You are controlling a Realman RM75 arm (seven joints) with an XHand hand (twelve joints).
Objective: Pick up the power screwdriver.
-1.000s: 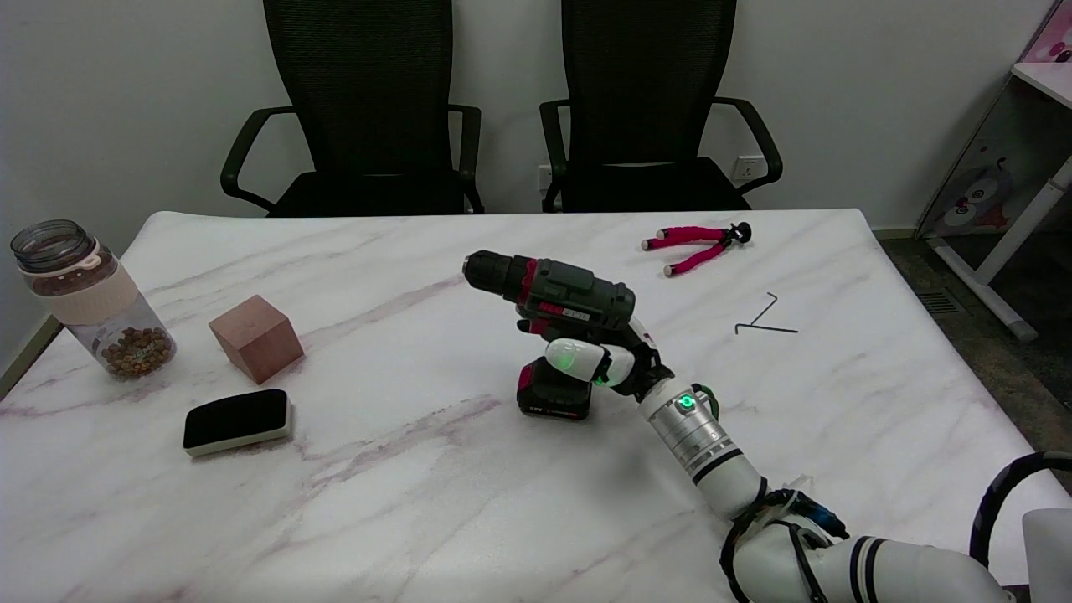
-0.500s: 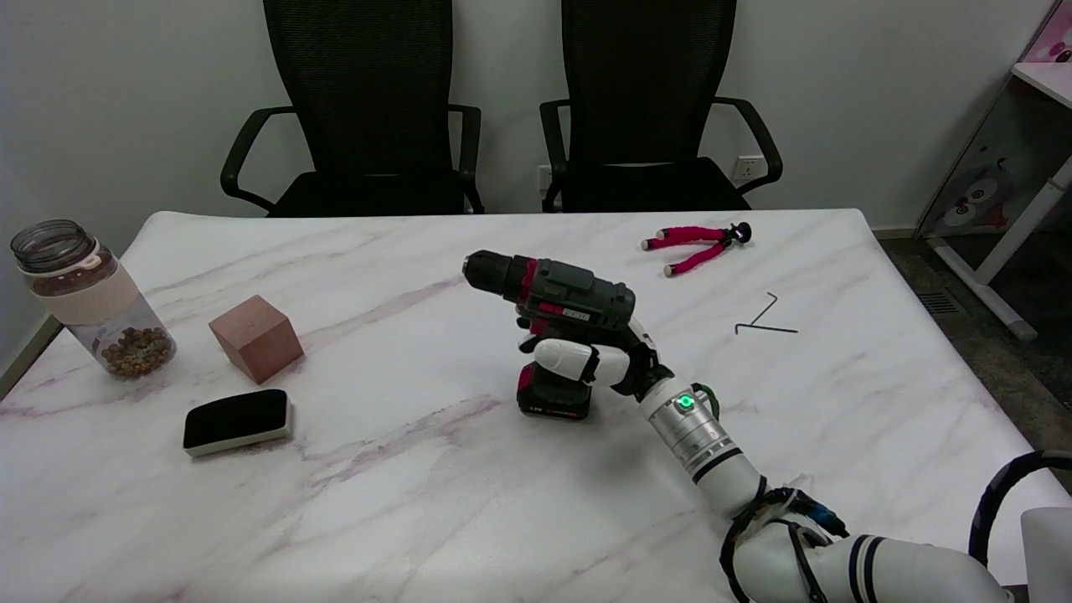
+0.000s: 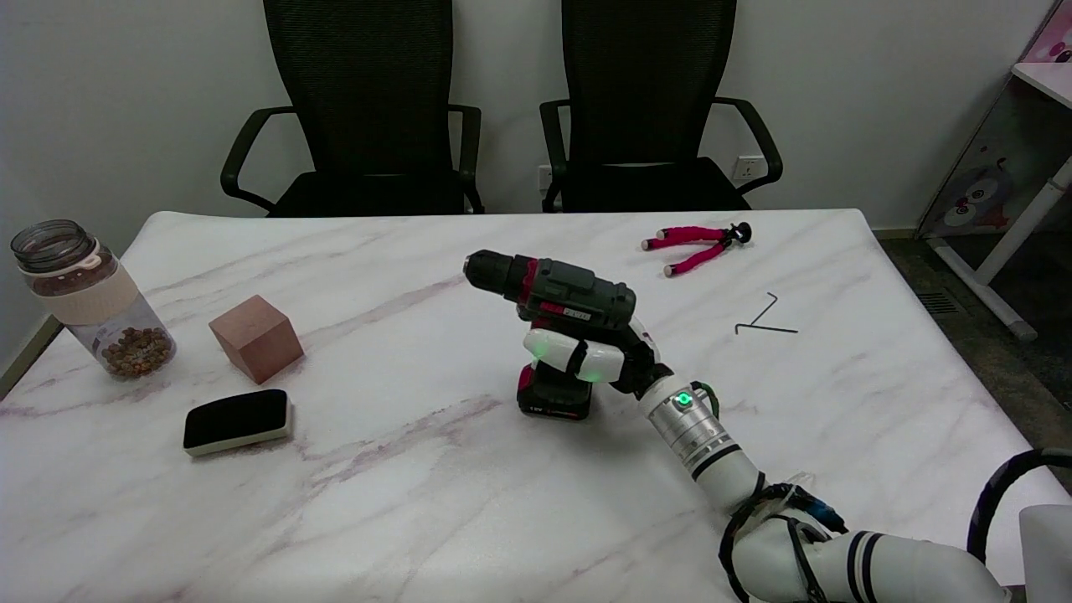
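The power screwdriver, a dark grey drill-shaped tool with red trim, a black chuck and a black-and-red battery block at its foot, stands upright near the middle of the white marble-patterned table, chuck pointing left. My black-and-white robot hand is wrapped around its handle between the motor body and the battery, clenched on it from the right.

Compared with a second ago, my fingers have slid higher up the handle and drawn tighter under the body; the white finger segments now sit just below the red label, where before they lay lower, near the battery. The screwdriver itself has hardly shifted, and its battery base appears to rest on the table. I judge the grasp to be settled now and the lift not yet begun, so the next thing is to raise it straight up without letting the heavy base swing.

Counting what is here: one power screwdriver; one clear glass jar with a beige band and brown pellets at the far left; one reddish-brown wooden cube; one black eraser pad with a white base; one small pink-legged tripod; two thin black hex keys lying together at the right; and two black mesh office chairs behind the table.
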